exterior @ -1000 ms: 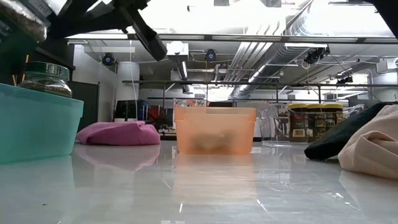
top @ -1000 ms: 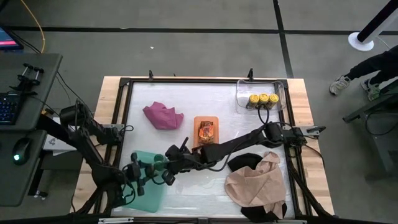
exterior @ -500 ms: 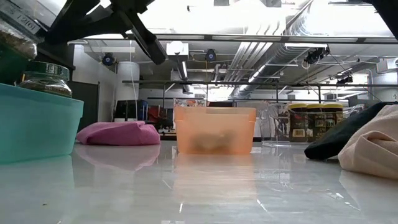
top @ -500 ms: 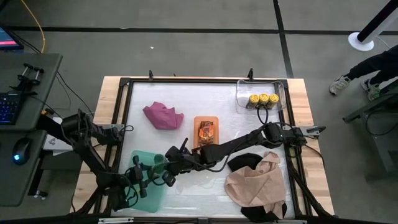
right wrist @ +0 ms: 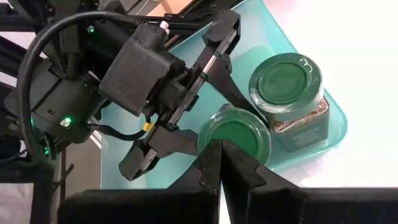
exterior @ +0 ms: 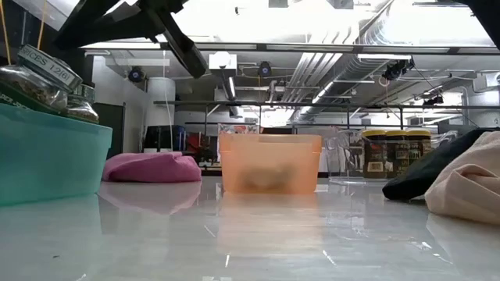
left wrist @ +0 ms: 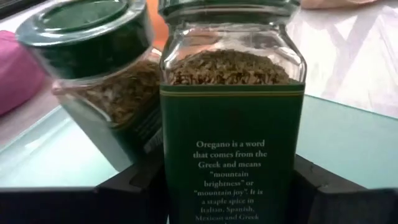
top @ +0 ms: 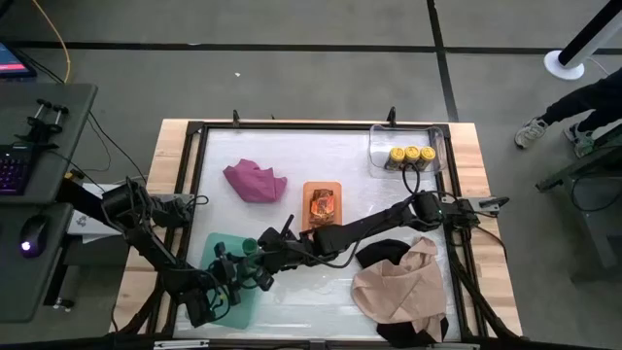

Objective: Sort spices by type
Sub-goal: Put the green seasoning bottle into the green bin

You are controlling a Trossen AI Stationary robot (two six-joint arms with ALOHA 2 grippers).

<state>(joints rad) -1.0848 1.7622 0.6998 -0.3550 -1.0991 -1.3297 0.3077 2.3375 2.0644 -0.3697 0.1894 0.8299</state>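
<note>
Green jars going into the teal bin, near left of table.

We saw the left gripper (right wrist: 180, 109) with jaws parted around an upright green-lidded glass oregano jar (left wrist: 231, 124) inside the shallow teal plastic bin (top: 222, 251), release looking underway; a second green-lidded jar (right wrist: 287, 87) leaned just beside it. Right gripper (right wrist: 219, 163) hovered shut, empty, above.

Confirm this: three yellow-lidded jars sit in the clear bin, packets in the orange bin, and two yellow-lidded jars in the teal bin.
Wrong on one point: the two jars in the teal bin have green lids, as the right wrist view shows. The rest stands.
</note>
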